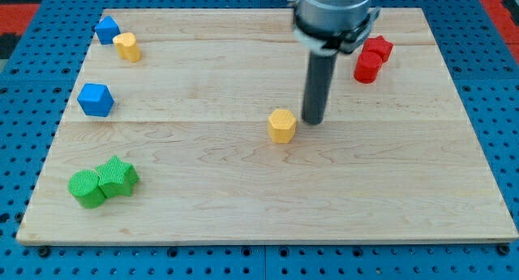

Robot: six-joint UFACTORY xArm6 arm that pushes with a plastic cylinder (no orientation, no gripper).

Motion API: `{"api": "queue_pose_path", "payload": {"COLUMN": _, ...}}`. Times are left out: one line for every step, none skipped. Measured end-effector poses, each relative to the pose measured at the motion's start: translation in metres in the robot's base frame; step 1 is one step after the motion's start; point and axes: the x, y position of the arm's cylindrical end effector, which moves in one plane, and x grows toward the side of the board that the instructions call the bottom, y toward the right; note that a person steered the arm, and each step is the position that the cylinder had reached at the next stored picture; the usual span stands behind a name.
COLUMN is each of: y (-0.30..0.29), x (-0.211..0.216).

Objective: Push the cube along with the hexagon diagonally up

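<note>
A yellow hexagon block (281, 125) sits near the middle of the wooden board. My tip (313, 120) rests on the board just to the view's right of it, a small gap apart. A blue triangle (107, 29) lies at the top left, touching a yellow heart-shaped block (126, 47). A second blue block (96, 99), the cube, lies at the left edge, well away from my tip.
Two green blocks (102, 183) touch each other at the bottom left. Two red blocks (372, 59) touch at the top right, close to the arm's body. The board (243, 215) ends in a blue pegboard surround on all sides.
</note>
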Motion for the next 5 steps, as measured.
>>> {"api": "queue_pose_path", "payload": {"y": -0.046, "x": 0.019}}
{"api": "queue_pose_path", "payload": {"y": -0.163, "x": 0.005}}
{"api": "queue_pose_path", "payload": {"y": -0.168, "x": 0.026}}
{"api": "queue_pose_path", "payload": {"y": -0.207, "x": 0.027}}
{"api": "queue_pose_path", "payload": {"y": -0.283, "x": 0.014}}
